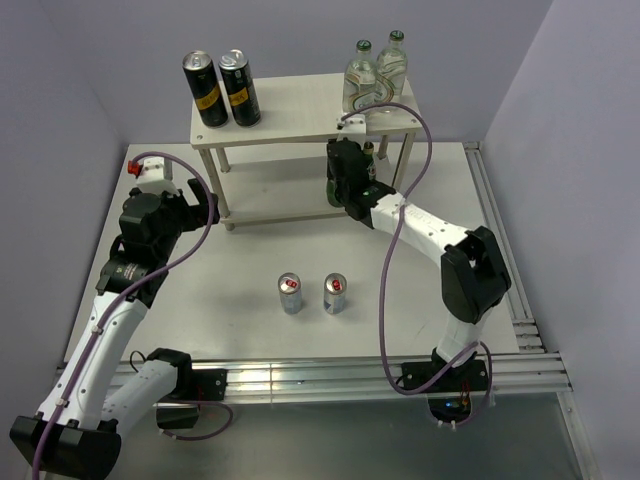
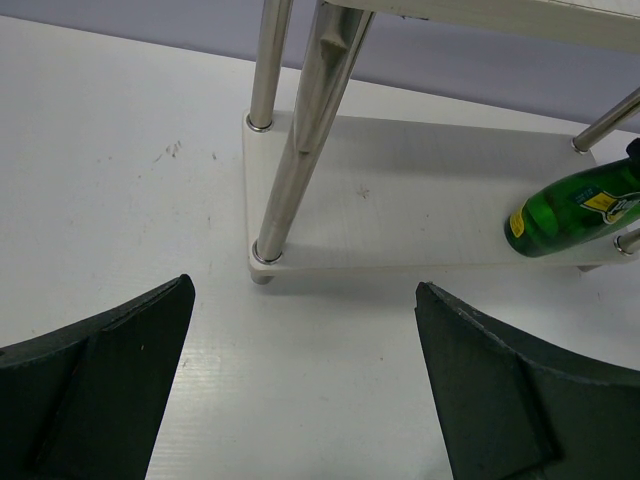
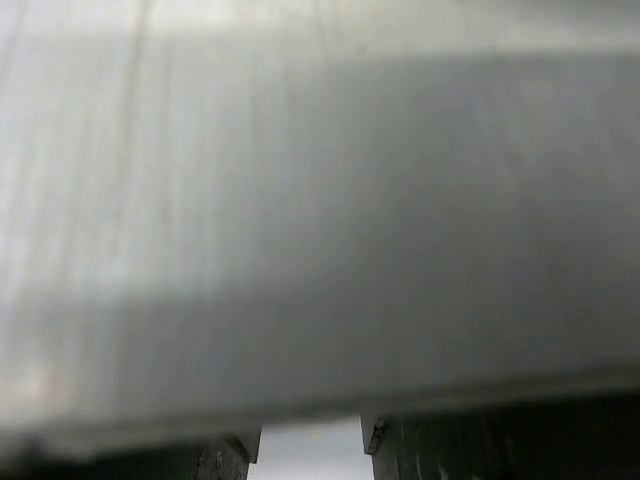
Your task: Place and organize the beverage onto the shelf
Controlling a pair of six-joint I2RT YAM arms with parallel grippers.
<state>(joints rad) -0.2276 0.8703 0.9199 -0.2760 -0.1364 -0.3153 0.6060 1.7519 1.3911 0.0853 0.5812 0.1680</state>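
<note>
The job looks well along but not finished. On the top board of the shelf, up and beyond both grippers, two dark cans stand side by side at one end and two clear bottles at the other.

A green bottle is over the lower board, far ahead and to the right of the left gripper. It is upright, in line with the shelf posts. The right gripper is at that same end of the shelf, close to the bottle, with its jaws drawn close together. Its own camera is blurred by a surface right in front of it, so whether it pinches the bottle cannot be told.

The left gripper is spread wide and holds nothing. It is high over the table, with a shelf leg just ahead.

Two silver cans remain on the table, behind both grippers and nearer the arm bases — these appear to be what is left.
</note>
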